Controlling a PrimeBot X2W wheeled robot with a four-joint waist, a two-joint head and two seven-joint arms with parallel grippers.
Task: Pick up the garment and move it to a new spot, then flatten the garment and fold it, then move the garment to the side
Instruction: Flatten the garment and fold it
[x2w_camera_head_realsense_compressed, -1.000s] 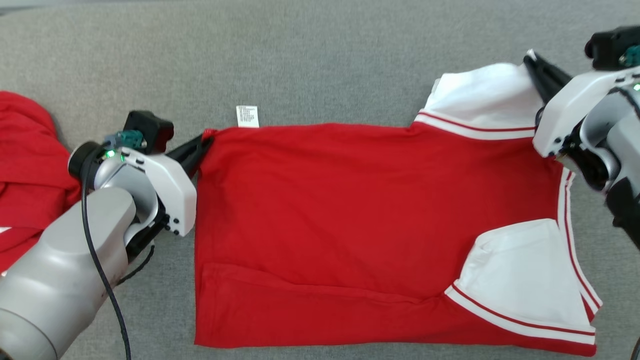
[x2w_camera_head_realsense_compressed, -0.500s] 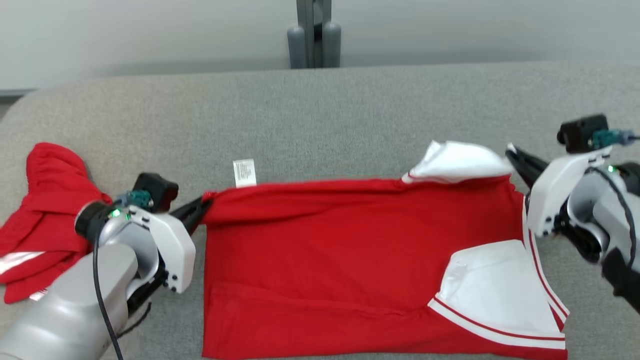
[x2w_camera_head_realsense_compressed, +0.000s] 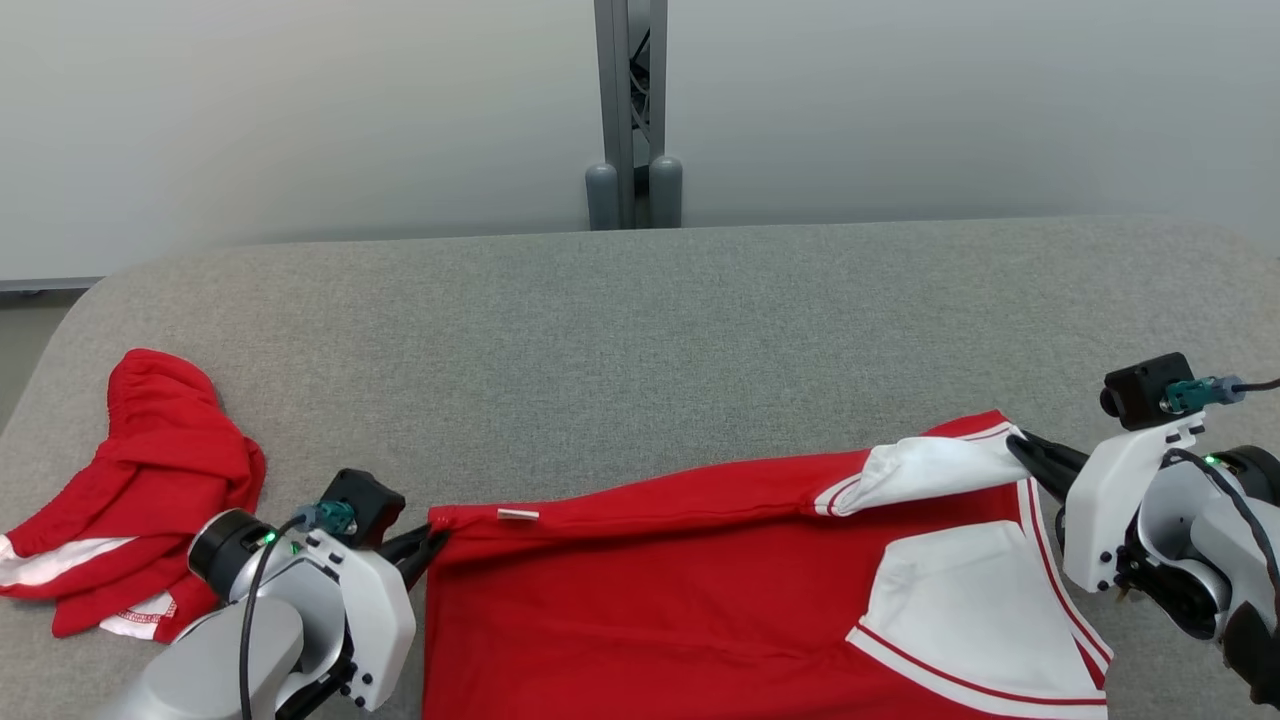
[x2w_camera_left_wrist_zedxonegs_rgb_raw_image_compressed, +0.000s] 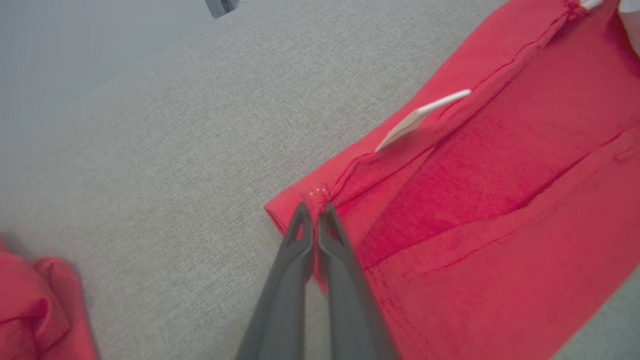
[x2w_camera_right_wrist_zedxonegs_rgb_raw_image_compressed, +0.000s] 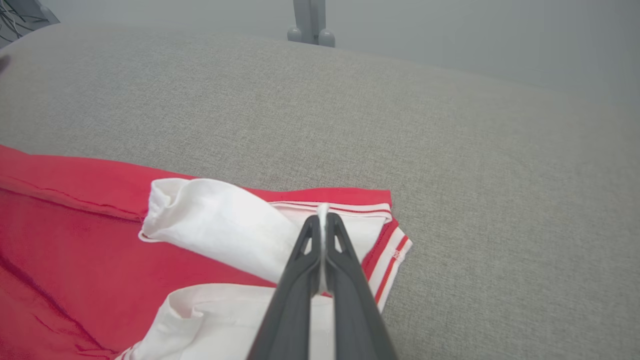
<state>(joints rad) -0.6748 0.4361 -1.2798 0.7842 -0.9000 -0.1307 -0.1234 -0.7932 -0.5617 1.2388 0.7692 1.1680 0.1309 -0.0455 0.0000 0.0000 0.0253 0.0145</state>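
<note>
Across the grey counter (x2w_camera_head_realsense_compressed: 640, 330), the red garment (x2w_camera_head_realsense_compressed: 650, 600) lies at six o'clock, its far edge lifted and stretched between both arms. At nine o'clock a second red heap (x2w_camera_head_realsense_compressed: 150, 480) sits near, and a drag leftward could catch it. Pressed together, the left pincer (x2w_camera_head_realsense_compressed: 432, 543) pinches the hem corner and the right pincer (x2w_camera_head_realsense_compressed: 1020, 452) the white sleeve cloth. Both bites look thin, so an uneven pull may slip one corner and spoil the fold.

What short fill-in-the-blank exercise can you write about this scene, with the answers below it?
1. The left gripper is shut on a ____ corner of the shirt.
2. The right gripper is shut on the shirt's ____ fabric.
3. The crumpled garment lies on the robot's ____ side.
Answers: red; white; left.
</note>
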